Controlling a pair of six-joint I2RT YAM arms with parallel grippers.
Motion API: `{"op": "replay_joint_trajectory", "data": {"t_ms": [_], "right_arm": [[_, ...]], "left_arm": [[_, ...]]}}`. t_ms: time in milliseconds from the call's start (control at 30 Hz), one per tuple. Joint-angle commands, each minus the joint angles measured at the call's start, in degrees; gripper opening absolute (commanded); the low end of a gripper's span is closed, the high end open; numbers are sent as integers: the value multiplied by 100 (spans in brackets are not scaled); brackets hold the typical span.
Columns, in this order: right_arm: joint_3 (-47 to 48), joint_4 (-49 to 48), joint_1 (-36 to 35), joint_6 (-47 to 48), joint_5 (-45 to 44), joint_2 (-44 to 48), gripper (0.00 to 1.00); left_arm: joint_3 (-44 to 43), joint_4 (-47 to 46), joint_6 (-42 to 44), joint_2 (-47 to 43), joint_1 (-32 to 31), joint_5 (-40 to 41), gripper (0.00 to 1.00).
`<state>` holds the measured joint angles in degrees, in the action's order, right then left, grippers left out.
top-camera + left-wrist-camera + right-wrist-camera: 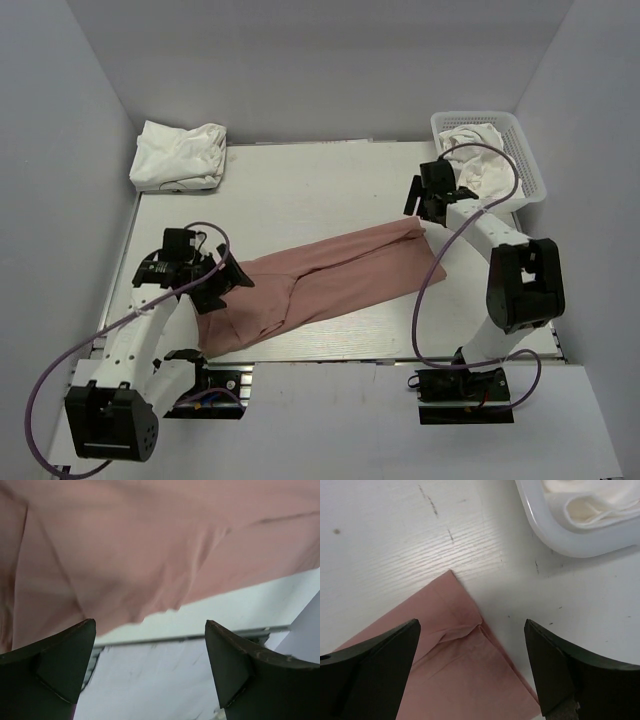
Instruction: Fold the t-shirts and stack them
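Note:
The dusty-pink t-shirt (pixel 330 280) lies folded lengthwise as a long strip across the table, from near left to far right. Its print is hidden. My left gripper (pixel 225 280) hovers open over the shirt's near left end; the left wrist view shows pink cloth (pixel 150 550) beyond the spread fingers (pixel 55 665). My right gripper (pixel 418 205) is open above the shirt's far right corner (pixel 465 655), nothing between the jaws. A folded white t-shirt (pixel 180 155) lies at the back left. More white t-shirts (pixel 478 160) fill a basket.
The white plastic basket (pixel 530 165) stands at the back right, its rim in the right wrist view (pixel 555 535). White walls close in the table on three sides. The table's near edge (pixel 400 362) runs just below the pink shirt.

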<state>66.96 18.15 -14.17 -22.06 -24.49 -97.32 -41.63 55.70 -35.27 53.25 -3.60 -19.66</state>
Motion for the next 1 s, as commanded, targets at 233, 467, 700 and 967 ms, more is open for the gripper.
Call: {"op": "replay_joint_trajectory", "data": {"t_ms": [233, 467, 700, 967], "right_arm": [[-157, -1243, -164, 238, 3167, 268, 90], [-24, -1042, -244, -210, 3336, -639, 90], [-587, -814, -103, -623, 2898, -692, 90], [-1939, -1033, -156, -1115, 2608, 89, 90]], "left_arm": [[357, -2555, -332, 1667, -18, 173, 100], [85, -2424, -226, 2672, -18, 700, 100], [-196, -2370, -235, 3322, 105, 1122, 100], [-2352, -2767, -402, 5429, -1, 1527, 100]]}}
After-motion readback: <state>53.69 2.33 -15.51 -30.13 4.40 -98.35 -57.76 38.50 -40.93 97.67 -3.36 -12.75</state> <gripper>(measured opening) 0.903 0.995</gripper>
